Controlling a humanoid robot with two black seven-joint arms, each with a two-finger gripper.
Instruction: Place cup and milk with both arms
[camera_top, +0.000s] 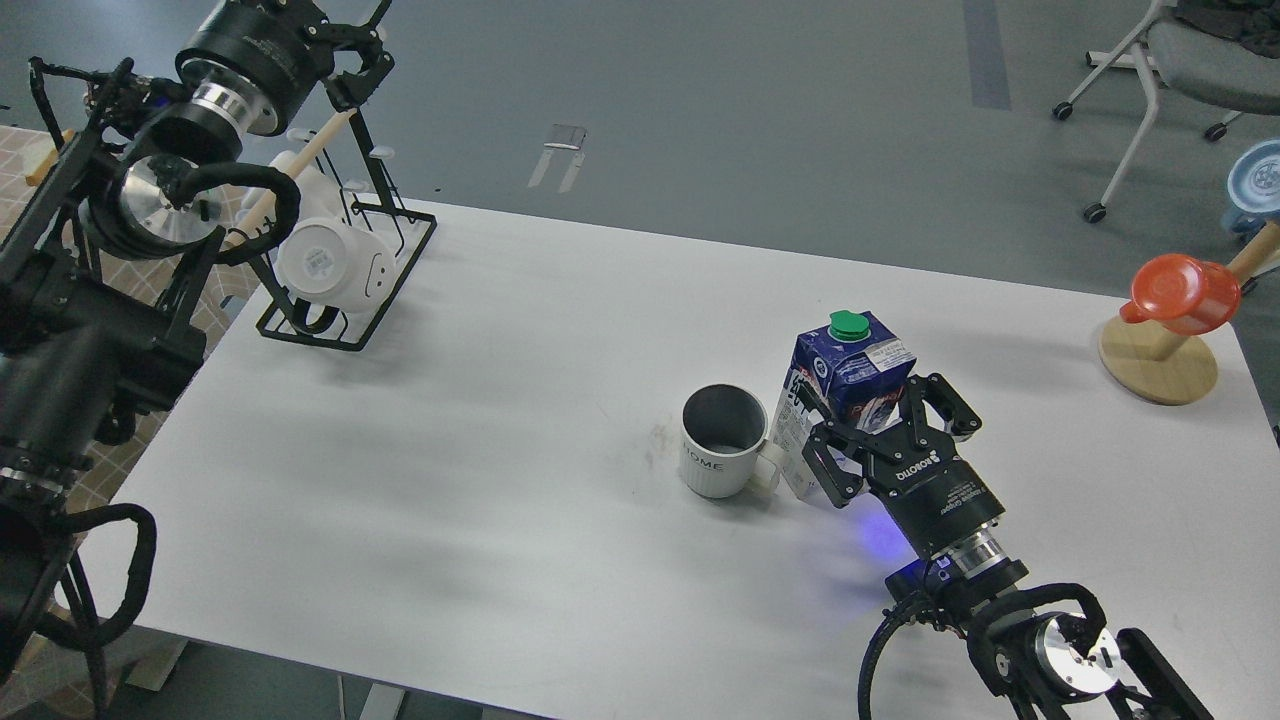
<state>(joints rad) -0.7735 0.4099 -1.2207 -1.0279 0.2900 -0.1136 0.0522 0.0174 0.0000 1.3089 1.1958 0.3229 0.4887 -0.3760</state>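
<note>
A white mug (722, 442) marked HOME stands upright in the middle of the white table (500, 400), its handle pointing right. A blue milk carton (852, 362) with a green cap stands right beside the mug's handle, close to it or touching it. My right gripper (872, 405) comes in from the lower right and is shut on the carton's lower half, one finger on each side. My left gripper (360, 50) is high at the far left, above the rack, open and empty.
A black wire rack (345, 265) with white mugs stands at the table's far left corner. A red cup (1185, 293) hangs on a wooden stand (1160, 372) at the far right. A wheeled chair (1170, 60) is on the floor beyond.
</note>
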